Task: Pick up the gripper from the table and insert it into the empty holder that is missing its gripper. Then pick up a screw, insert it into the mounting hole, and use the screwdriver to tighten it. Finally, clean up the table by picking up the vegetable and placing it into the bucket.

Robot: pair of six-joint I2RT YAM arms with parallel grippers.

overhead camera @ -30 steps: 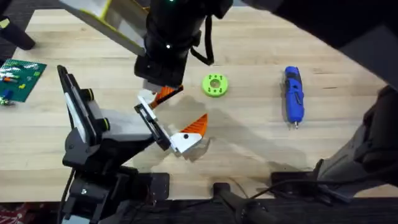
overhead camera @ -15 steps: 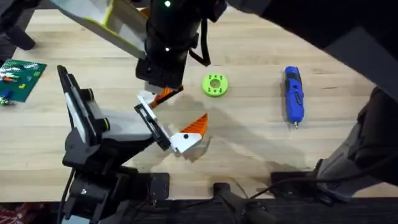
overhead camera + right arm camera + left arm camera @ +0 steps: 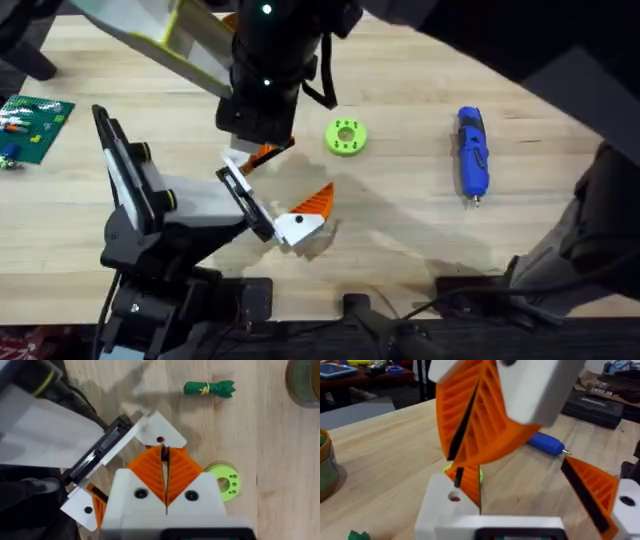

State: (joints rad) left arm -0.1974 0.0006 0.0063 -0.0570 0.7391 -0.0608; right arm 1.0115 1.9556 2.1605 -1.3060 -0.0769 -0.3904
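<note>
Seen from overhead, a light wooden table (image 3: 400, 230) carries a blue screwdriver (image 3: 472, 152) lying at the right, well apart from everything else, and a lime-green disc (image 3: 346, 137) near the middle. A green circuit board (image 3: 35, 118) sits at the far left edge. The right arm reaches across the middle, and the right gripper (image 3: 258, 140) points down just left of the disc. It holds nothing, and an orange tip shows under the dark wrist, at the left gripper (image 3: 285, 195). The left arm rises from the lower left. From the left wrist, the right gripper's (image 3: 470, 425) orange ribbed fingers (image 3: 490, 430) are pressed together in front of the left gripper's (image 3: 447, 505) orange tip. Its white base, with a small hole, sits low against the left gripper's mount. The screwdriver (image 3: 545, 443) lies behind, and the ochre bucket (image 3: 326, 465) stands at the table's left side with the green vegetable (image 3: 357, 535) nearby. The left gripper is open. From the right wrist, the right gripper (image 3: 165, 477) is closed, its fingers (image 3: 182, 472) meeting on nothing. The disc (image 3: 225, 480) lies just beside, and the vegetable (image 3: 210, 388) and bucket (image 3: 304, 382) lie farther off.
</note>
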